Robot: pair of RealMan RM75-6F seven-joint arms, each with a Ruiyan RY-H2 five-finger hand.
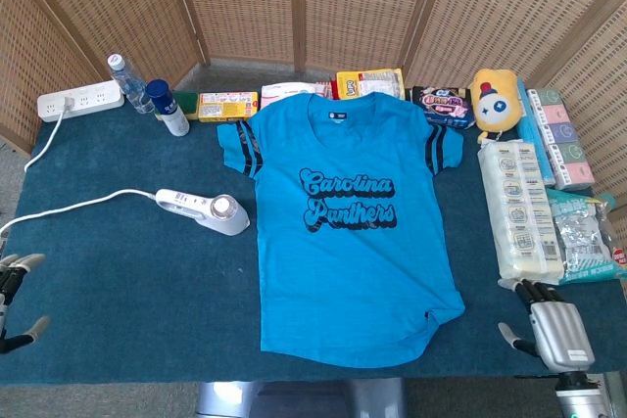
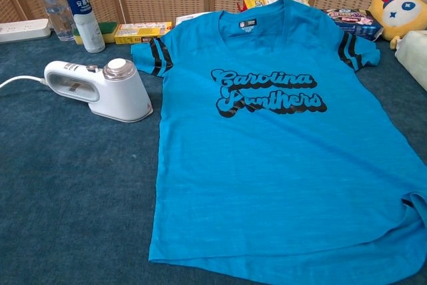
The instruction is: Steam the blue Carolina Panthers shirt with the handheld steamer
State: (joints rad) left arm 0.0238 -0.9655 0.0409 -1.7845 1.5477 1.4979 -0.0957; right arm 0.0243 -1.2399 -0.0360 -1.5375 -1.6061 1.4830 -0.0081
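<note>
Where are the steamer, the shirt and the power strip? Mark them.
steamer (image 2: 110, 91), chest view, white body.
shirt (image 1: 348, 261), head view, lower front.
power strip (image 1: 78, 101), head view, top face.
</note>
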